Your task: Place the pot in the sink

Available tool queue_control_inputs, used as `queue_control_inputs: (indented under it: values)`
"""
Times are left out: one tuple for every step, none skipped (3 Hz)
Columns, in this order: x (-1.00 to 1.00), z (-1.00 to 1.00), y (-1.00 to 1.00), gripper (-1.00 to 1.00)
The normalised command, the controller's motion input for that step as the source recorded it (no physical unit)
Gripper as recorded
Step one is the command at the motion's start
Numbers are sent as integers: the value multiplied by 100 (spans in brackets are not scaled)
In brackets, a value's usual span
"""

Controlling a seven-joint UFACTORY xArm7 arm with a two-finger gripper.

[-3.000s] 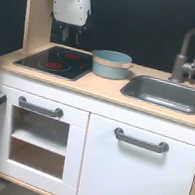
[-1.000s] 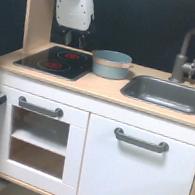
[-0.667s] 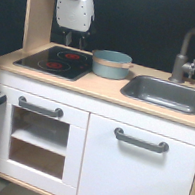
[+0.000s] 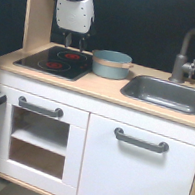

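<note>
the pot [image 4: 111, 64] stands upright on the wooden counter [image 4: 104, 88], between the black stove top [image 4: 55, 61] and the sink [image 4: 166, 93], touching or almost touching the stove top's edge and only a small gap from the basin's rim. the gripper [image 4: 75, 42] hangs above the back part of the stove top, just to the exterior view's left of the pot, with its two fingers pointing down and a small gap between them, holding nothing. the faucet [image 4: 190, 51] rises behind the sink, and below the counter are white cabinet doors with grey handles [image 4: 140, 141].
</note>
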Motion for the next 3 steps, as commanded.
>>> queue_control_inputs:
  values:
    - [-7, 7, -3, 100]
    - [-4, 0, -3, 100]
    - [-6, 8, -4, 100]
